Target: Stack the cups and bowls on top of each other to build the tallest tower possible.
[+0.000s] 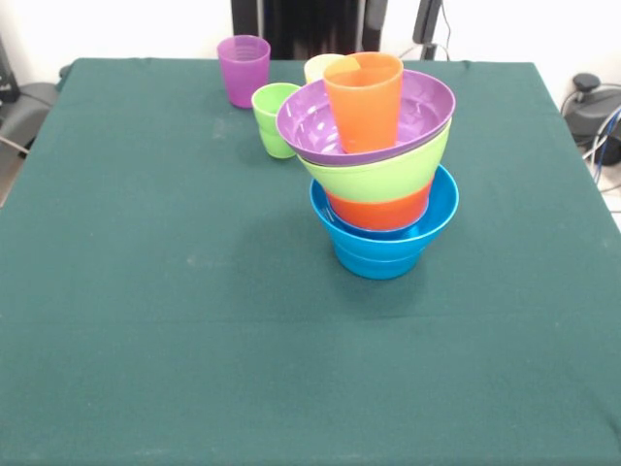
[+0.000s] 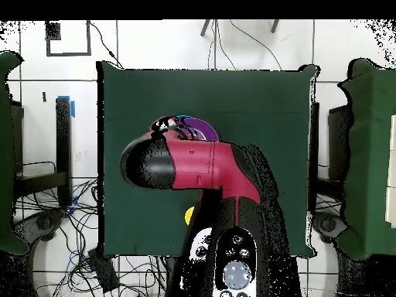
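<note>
Tower (image 1: 381, 184) upright on tabletop (image 1: 146, 320), leaning slightly, orange cup (image 1: 364, 102) topmost, mouth up, fingers' state impossible to tell

Green-clothed table (image 1: 146, 291), white wall (image 1: 116, 24)

Arm is blocking part of my overhead view

From above, my arm (image 2: 193, 166) is covering nearly the whole tower (image 2: 195, 125); I'm only seeing a sliver of purple rim past its head, and a bit of the yellow cup (image 2: 188, 215) beside its trunk. In the front view, the tower (image 1: 380, 175) is hiding most of the yellow cup (image 1: 320, 66) and part of the green cup (image 1: 273, 118). I'm seeing the gripper's fingers at the top of the front view.
</note>
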